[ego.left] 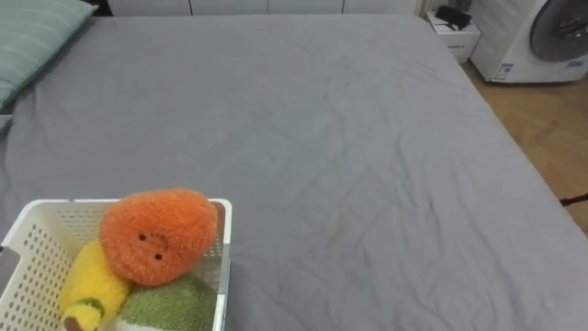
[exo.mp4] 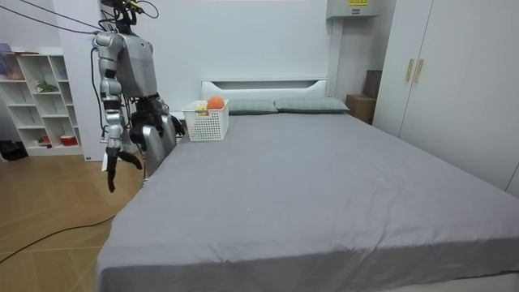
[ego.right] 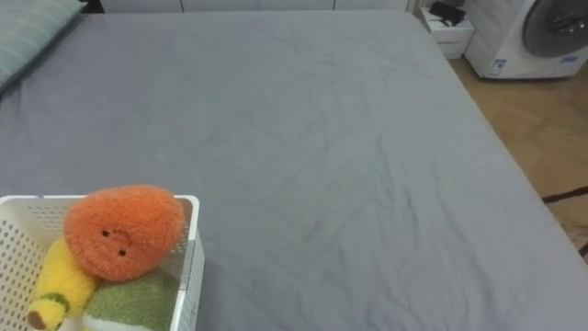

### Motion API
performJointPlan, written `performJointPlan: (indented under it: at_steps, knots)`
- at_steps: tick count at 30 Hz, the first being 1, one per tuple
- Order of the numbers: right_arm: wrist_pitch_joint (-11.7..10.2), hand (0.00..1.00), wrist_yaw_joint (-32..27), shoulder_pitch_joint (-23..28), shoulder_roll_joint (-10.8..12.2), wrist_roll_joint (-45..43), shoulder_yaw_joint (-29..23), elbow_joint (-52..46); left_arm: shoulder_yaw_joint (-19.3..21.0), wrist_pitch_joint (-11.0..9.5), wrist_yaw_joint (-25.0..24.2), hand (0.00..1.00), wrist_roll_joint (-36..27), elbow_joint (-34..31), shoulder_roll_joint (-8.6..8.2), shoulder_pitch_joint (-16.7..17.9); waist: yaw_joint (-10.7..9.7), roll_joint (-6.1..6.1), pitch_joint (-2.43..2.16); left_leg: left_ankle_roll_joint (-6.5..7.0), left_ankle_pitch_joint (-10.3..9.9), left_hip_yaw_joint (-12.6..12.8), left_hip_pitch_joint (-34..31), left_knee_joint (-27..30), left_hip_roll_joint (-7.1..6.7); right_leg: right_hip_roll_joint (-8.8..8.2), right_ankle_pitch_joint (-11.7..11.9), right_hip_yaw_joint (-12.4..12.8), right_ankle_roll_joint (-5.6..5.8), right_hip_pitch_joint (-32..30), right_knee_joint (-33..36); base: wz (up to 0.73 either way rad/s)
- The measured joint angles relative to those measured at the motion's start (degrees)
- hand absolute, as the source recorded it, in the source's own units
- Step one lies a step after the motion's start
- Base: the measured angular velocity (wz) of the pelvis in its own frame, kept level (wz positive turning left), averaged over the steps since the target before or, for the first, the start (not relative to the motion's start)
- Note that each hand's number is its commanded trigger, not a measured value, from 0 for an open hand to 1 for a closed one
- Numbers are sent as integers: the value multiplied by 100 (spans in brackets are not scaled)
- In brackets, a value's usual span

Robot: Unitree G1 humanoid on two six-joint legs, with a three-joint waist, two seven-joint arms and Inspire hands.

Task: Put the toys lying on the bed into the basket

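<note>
The toys all lie in a white basket [ego.left: 37, 244] at the near left corner of the bed [ego.left: 349, 165]. An orange plush [ego.left: 156, 234] sits on top, heaped above the rim. A yellow plush [ego.left: 92, 285] leans under its left side, and a green plush [ego.left: 175, 305] lies under its near right, against the basket's right wall. The three touch one another. The grey sheet over the rest of the bed is lightly creased and bears nothing else. A striped pillow [ego.left: 32, 37] lies at the far left corner. Beyond the bed's far right corner, on the wooden floor [ego.left: 542, 119], stand a small white cabinet [ego.left: 455, 32] and, right of it, a washing machine [ego.left: 542, 37]. In the room view the robot stands upright at the bed's side, on the room view's left, close to the basket and not far from the headboard [exo.mp4: 263, 85]. Its right hand [exo.mp4: 111, 166] hangs low at its side, off the mattress, its fingers loose, apart and holding nothing. Its left hand [exo.mp4: 173, 126] is a dark shape at hip height just beside the basket, and I cannot tell how its fingers are set. A white shelf [exo.mp4: 36, 97] stands behind the robot, and a wardrobe [exo.mp4: 454, 81] lines the room view's right.
</note>
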Motion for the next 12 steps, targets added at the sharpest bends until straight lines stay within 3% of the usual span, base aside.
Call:
performJointPlan:
  at_steps: [7, 12]
  knots:
    - [220, 0, 396, -279, -22, -1521, 913, 18, -284, 177, 18, 0, 33, 5, -31, -65, 164, -23, -4, -6, -5, 13, 51, -15, 3, 16, 7, 12, -8, 23, -16, -3]
    - [161, 0, 470, -533, -25, -2259, 1421, -50, -586, 207, 5, 0, 33, 9, -35, -131, 256, 3, 13, -8, -8, 8, 45, -16, 8, 21, 15, 21, -10, 20, -27, 0]
